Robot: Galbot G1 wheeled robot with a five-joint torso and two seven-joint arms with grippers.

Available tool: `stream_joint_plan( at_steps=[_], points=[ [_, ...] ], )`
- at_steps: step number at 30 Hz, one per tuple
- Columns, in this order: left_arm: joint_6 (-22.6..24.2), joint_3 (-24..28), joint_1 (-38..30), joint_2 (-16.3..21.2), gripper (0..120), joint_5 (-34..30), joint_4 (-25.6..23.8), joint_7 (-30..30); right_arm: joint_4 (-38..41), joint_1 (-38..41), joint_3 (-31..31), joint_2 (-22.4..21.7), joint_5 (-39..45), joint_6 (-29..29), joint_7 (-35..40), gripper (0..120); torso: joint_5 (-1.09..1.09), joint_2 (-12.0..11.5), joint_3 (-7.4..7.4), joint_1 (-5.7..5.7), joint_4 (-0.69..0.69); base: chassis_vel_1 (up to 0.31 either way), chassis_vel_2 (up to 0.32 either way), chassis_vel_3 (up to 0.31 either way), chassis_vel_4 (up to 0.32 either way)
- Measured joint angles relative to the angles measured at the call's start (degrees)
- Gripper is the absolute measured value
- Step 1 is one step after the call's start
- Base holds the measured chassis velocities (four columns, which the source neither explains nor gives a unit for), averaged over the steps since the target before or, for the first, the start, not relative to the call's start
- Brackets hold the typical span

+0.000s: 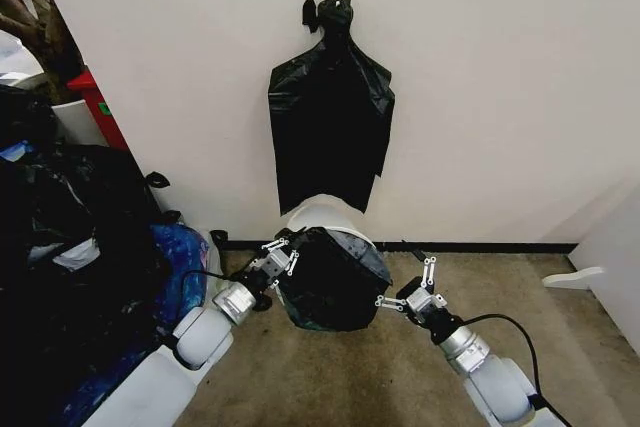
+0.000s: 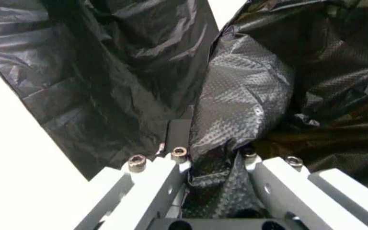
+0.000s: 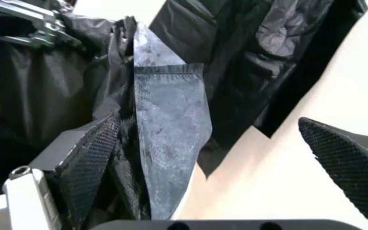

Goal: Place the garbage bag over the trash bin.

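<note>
While the thin glossy black garbage bag (image 1: 330, 282) drapes the front of the round cream-white trash bin (image 1: 325, 215), you're partway.
Your left gripper (image 1: 279, 256) pinches the bag's edge; your right gripper (image 1: 414, 287) stands wide open beside a strip. The far rim remains bare.

A: Where does the head view look from?
B: High, forward and down at the wall; the garbage bag (image 1: 330, 292) sits lower centre.
A: And the wrist views?
B: Pressed close against that same bag (image 2: 248, 110) (image 3: 165, 139), each from its own side
</note>
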Motion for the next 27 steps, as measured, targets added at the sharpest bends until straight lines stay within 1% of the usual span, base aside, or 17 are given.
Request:
stream_joint_plan(
  at_steps=[3,4,5,8,9,10,11,12,14,15,16,17,18,23,24,26,27],
  points=[
    [0.01,0.10,0.10,0.00,5,0.02,-0.03,0.00,0.12,0.00,-0.04,0.19,-0.31,-0.53,1.18,97,0.00,0.00,0.00,0.00,0.00,0.000,0.000,0.000,0.000],
    [0.02,0.13,0.18,-0.01,5,0.06,-0.12,0.00,0.27,0.00,-0.15,0.27,-0.33,-0.76,1.71,95,0.00,0.00,0.00,0.00,0.00,0.000,0.000,0.000,0.000],
    [0.02,0.17,0.29,0.01,5,0.13,-0.27,0.00,0.45,0.00,-0.29,0.36,-0.29,-0.94,2.08,89,0.00,0.00,0.00,0.00,0.00,0.000,0.000,0.000,0.000],
    [-0.10,0.19,0.55,0.07,5,0.71,-0.52,0.03,0.89,0.04,-0.55,0.45,0.35,-0.96,1.98,79,0.00,0.00,0.00,0.00,0.00,0.000,0.000,0.000,0.000],
    [-0.25,0.18,0.65,0.08,5,1.10,-0.53,0.07,1.04,0.04,-0.67,0.45,0.85,-0.86,1.63,73,0.00,0.00,0.00,0.00,0.00,0.000,0.000,0.000,0.000],
    [-0.48,0.13,0.74,0.08,5,1.54,-0.53,0.13,1.19,0.04,-0.80,0.45,1.37,-0.67,1.08,70,0.00,0.00,0.00,0.00,0.01,0.000,0.000,0.000,0.000],
    [-0.48,0.13,0.74,0.08,5,1.54,-0.53,0.13,1.19,0.04,-0.80,0.45,1.37,-0.67,1.08,70,0.00,0.00,0.00,0.00,0.01,0.000,0.000,0.000,0.000],
    [-0.70,0.05,0.80,0.08,5,1.89,-0.53,0.17,1.30,0.04,-0.88,0.45,1.68,-0.48,0.64,67,0.00,0.00,0.00,0.00,0.00,0.000,0.000,0.000,0.000],
    [-1.23,-0.18,0.88,0.09,5,2.73,-0.48,0.27,1.51,0.04,-0.97,0.47,2.13,0.02,-0.37,58,0.00,0.00,0.00,0.00,0.00,0.000,0.000,0.000,0.000],
    [-1.41,-0.28,0.93,0.10,5,3.09,-0.41,0.30,1.64,0.04,-1.01,0.50,2.37,0.30,-0.75,52,0.00,0.00,0.00,0.00,0.00,0.000,0.000,0.000,0.000],
    [-1.52,-0.34,0.97,0.12,5,3.40,-0.33,0.31,1.78,0.03,-1.08,0.53,2.62,0.50,-1.00,50,0.00,0.00,0.00,0.00,0.00,0.000,0.000,0.000,0.000],
    [-1.65,-0.39,1.01,0.12,5,3.74,-0.23,0.32,1.90,0.03,-1.15,0.54,2.85,0.62,-1.14,45,0.00,0.00,0.00,0.00,0.00,0.000,0.000,0.000,0.000],
    [-1.65,-0.39,1.01,0.12,5,3.74,-0.23,0.32,1.90,0.03,-1.15,0.54,2.85,0.62,-1.14,45,0.00,0.00,0.00,0.00,0.00,0.000,0.000,0.000,0.000],
    [-2.93,-0.74,1.41,0.19,5,5.08,0.11,1.17,1.83,0.34,-1.03,0.52,3.12,0.77,-1.48,23,0.00,0.00,0.00,0.00,0.01,0.000,0.000,0.000,0.000],
    [-3.04,-0.75,1.47,0.22,5,5.12,0.11,1.29,1.70,0.43,-0.96,0.47,3.16,0.72,-1.46,19,0.00,0.00,0.00,0.00,0.00,0.000,0.000,0.000,0.000],
    [-3.12,-0.78,1.51,0.24,5,5.19,0.11,1.39,1.63,0.48,-0.92,0.42,3.22,0.65,-1.45,18,0.00,0.00,0.00,0.00,0.00,0.000,0.000,0.000,0.000],
    [-3.38,-0.86,1.55,0.28,5,5.37,0.11,1.66,1.49,0.58,-0.86,0.34,3.38,0.48,-1.40,11,0.00,0.00,0.00,0.00,0.00,0.000,0.000,0.000,0.000]
  ],
)
